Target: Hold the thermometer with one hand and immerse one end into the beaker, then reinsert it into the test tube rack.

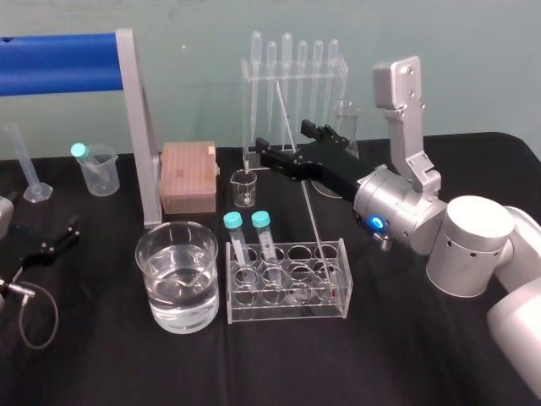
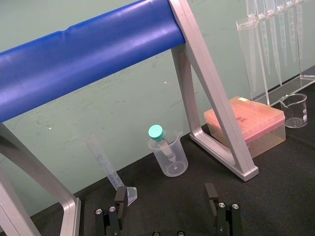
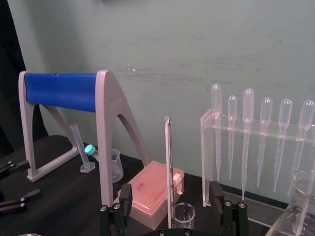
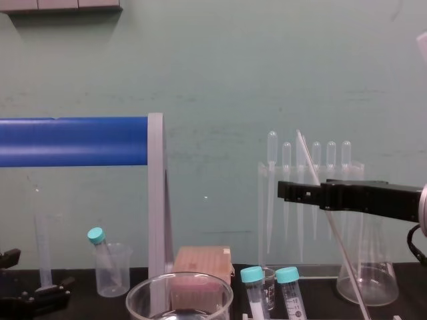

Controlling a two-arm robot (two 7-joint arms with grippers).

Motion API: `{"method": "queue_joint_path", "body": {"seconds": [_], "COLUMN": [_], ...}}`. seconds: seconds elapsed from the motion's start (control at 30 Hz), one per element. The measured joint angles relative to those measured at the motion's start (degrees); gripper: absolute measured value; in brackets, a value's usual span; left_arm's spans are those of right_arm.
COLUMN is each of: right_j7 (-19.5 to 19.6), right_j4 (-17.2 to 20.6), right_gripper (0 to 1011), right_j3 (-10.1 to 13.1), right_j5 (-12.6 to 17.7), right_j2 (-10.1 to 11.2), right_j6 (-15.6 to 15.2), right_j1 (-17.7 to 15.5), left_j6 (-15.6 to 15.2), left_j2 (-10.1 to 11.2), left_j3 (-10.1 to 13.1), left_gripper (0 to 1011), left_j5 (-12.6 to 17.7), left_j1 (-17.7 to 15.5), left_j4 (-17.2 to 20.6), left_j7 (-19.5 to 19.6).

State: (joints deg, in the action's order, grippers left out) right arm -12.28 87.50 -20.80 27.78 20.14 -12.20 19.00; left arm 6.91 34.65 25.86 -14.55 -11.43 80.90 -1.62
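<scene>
The right gripper (image 1: 286,139) reaches in from the robot's right at mid-height above the test tube rack (image 1: 287,292). Its fingers (image 3: 125,196) are spread wide, one on each side of the thermometer (image 1: 311,207). In the right wrist view, the rod stands about midway in the gap and touches neither finger. The thermometer's lower end sits in a rear compartment near the right end of the rack. The rod is tilted, with its top leaning toward the robot's left and toward the pipette stand (image 1: 292,76) behind it. Two teal-capped tubes (image 1: 235,241) stand in the left compartments of the rack. The large glass beaker (image 1: 177,275), partly filled with clear liquid, stands just beside the rack's left end on the black table cover (image 1: 406,355). The beaker is well apart from the thermometer. A small glass beaker (image 1: 244,188) and a pink tip box (image 1: 188,176) stand behind the rack. The left gripper (image 2: 166,194) is parked low at the table's left edge with its fingers wide apart and nothing between them.
</scene>
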Motion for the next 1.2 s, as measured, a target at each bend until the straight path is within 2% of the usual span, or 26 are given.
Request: {"method": "queue_joint_path", "body": {"seconds": [0.7, 1.2], "right_j7": [-1.34, -1.74], "right_j4": [-0.37, -0.12], "right_gripper": [1003, 1003], "right_j3": [2.21, 2.41], "right_j5": [-1.48, -1.50], "right_j2": [-1.38, -1.35], "right_j6": [-1.99, -2.36], "right_j1": [-0.54, -0.70], "left_j6": [0.00, 0.00], "left_j2": [0.00, 0.00], "left_j3": [0.00, 0.00], "left_gripper": [1008, 1008], "left_j5": [0.00, 0.00], "left_j1": [0.00, 0.00], "left_j4": [0.00, 0.00], "left_j7": [0.00, 0.00]}}
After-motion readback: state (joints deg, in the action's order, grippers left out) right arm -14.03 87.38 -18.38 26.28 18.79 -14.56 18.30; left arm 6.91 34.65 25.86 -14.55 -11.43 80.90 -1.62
